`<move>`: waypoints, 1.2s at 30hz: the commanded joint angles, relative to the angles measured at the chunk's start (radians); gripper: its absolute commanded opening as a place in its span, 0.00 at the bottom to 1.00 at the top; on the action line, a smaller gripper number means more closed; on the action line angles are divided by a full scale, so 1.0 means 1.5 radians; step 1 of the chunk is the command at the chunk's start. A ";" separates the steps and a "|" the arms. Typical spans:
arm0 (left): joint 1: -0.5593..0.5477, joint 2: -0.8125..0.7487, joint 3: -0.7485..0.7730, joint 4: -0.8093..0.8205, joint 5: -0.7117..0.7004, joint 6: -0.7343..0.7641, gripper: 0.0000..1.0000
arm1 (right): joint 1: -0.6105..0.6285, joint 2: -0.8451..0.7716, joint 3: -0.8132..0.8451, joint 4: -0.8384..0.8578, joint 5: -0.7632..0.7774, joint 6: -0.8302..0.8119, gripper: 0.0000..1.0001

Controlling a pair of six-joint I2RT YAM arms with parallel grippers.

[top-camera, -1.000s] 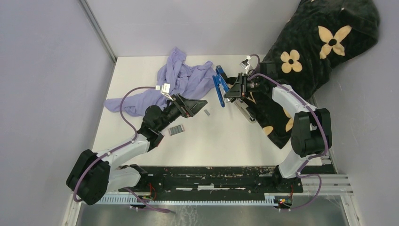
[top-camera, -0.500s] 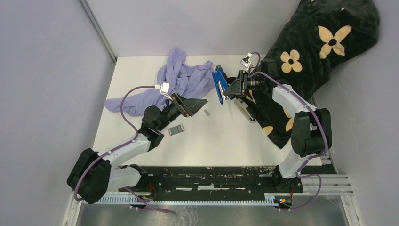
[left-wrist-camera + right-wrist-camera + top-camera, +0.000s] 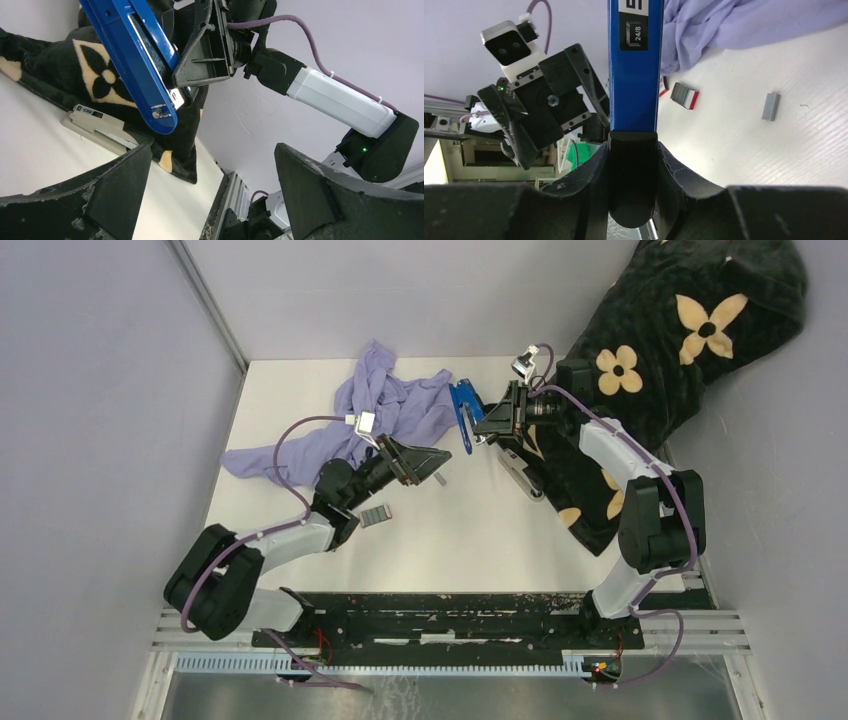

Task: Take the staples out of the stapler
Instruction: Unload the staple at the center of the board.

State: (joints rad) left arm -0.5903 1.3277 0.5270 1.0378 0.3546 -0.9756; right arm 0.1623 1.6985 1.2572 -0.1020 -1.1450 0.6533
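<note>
The right end effector (image 3: 633, 150) is clenched on a long blue metal stapler (image 3: 634, 65), its two black fingers pressing the narrow body from either side. In the top view the stapler hangs clear of the white tabletop (image 3: 470, 540), toward 12 o'clock from the middle, standing steeply on end with a silver part showing at its lower tip in the left wrist view.

The left end effector (image 3: 212, 150) is released, its fingers spread wide with nothing between them. It sits near the middle of the tabletop and points toward 2 o'clock at the stapler, apart from it.

A short silver-grey strip of staples (image 3: 770, 106) lies flat on the tabletop close to the centre, just beside the left end effector's tips in the top view and at 7 o'clock from the stapler. A small red-and-white cardboard box (image 3: 375, 516) lies at 8 o'clock from that strip, near the left forearm.

A crumpled lilac cloth (image 3: 380, 415) spreads over the 11 o'clock part of the tabletop. A black fleece blanket with cream flowers (image 3: 650, 350) covers the 2 o'clock edge, and a pale grey long stapler (image 3: 97, 127) rests at its near hem, below the right end effector.
</note>
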 commanded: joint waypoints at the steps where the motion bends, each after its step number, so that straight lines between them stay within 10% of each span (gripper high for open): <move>1: 0.002 0.047 0.058 0.093 0.037 -0.020 1.00 | -0.001 -0.043 0.042 0.136 -0.063 0.083 0.01; 11: 0.005 0.152 0.142 0.127 0.061 -0.062 0.98 | 0.001 -0.054 0.032 0.246 -0.079 0.179 0.01; 36: 0.020 0.314 0.259 0.238 0.144 -0.178 0.56 | 0.012 -0.054 0.022 0.269 -0.086 0.188 0.01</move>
State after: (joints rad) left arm -0.5617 1.7824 0.8684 1.3052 0.5278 -1.1862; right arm 0.1749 1.6764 1.2591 0.2161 -1.2320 0.9386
